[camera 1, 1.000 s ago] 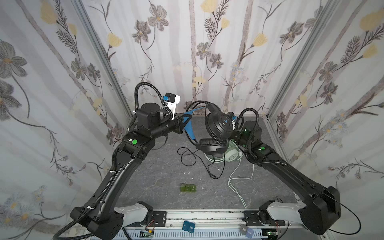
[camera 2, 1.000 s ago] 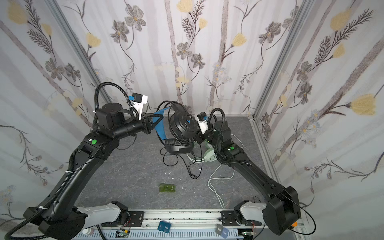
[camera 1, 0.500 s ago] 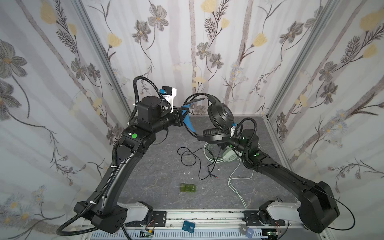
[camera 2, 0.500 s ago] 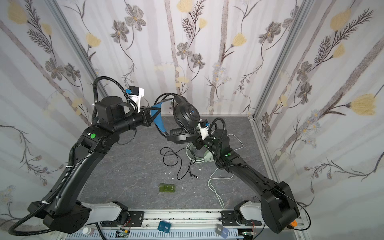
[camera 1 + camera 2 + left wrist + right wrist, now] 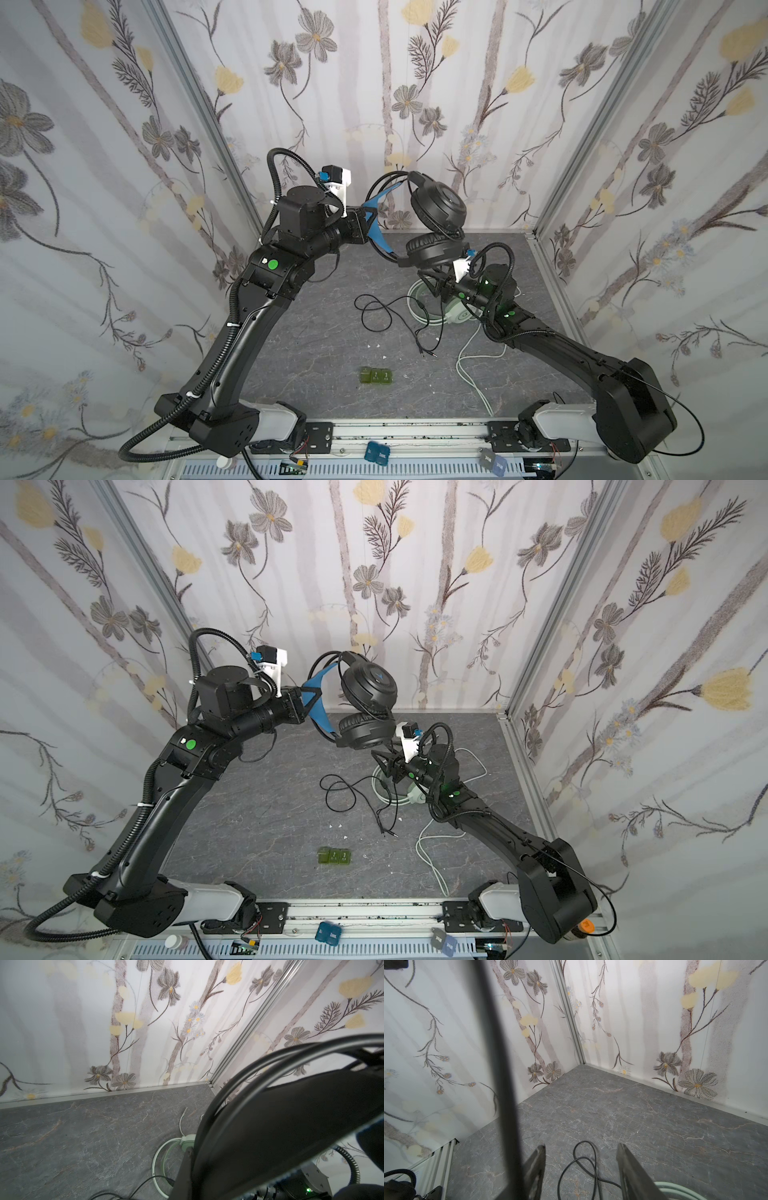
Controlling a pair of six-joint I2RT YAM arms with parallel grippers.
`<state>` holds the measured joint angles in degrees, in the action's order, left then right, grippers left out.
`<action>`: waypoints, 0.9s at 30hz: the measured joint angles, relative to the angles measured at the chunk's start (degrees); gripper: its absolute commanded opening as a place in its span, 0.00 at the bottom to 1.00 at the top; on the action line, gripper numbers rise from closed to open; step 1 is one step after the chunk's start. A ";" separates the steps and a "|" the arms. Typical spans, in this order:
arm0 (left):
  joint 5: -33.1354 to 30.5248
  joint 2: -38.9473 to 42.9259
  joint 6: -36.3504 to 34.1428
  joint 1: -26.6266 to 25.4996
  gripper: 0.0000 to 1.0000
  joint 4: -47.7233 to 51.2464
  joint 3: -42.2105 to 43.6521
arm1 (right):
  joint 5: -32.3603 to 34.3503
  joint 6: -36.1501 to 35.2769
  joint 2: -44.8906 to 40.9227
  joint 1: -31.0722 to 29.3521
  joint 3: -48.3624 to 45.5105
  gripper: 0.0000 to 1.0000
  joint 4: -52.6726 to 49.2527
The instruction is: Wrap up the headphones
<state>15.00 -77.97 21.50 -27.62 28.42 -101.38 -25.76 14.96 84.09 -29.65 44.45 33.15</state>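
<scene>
Flowery walls (image 5: 478, 83) stand round the gray floor (image 5: 316, 340). The left gripper (image 5: 370, 220) pinches the black headphones (image 5: 438, 205) up high. The right gripper (image 5: 581, 1146) is open, holding nothing.

The black headset (image 5: 438, 208) had hard plastic cups with a soft sheen, matt leather-like cushions and a blue inner band (image 5: 379, 239), possibly of rubbery fabric. The mint-green headset (image 5: 459, 316) was smooth satin plastic. The table (image 5: 307, 332) showed a matt, grey, stone-veined surface. The walls (image 5: 415, 83) wore a printed, grainy matt covering, framed by brushed metal posts (image 5: 198, 95).
</scene>
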 measured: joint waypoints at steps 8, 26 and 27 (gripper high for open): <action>-1.31 -0.11 0.17 0.00 0.00 -1.18 0.39 | -0.90 1.49 -1.42 0.04 -2.40 0.55 0.42; -4.48 -1.44 1.42 1.31 0.00 -0.15 -1.44 | -0.79 2.99 -7.74 -0.28 -11.37 0.67 -0.57; -4.46 -1.46 1.49 1.42 0.00 -0.15 -1.44 | -0.66 3.02 -8.41 -0.35 -11.63 0.68 -0.96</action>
<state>10.55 -79.44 22.98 -26.20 28.27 -102.83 -26.41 17.98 75.68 -30.00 32.82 32.18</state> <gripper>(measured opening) 0.067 0.668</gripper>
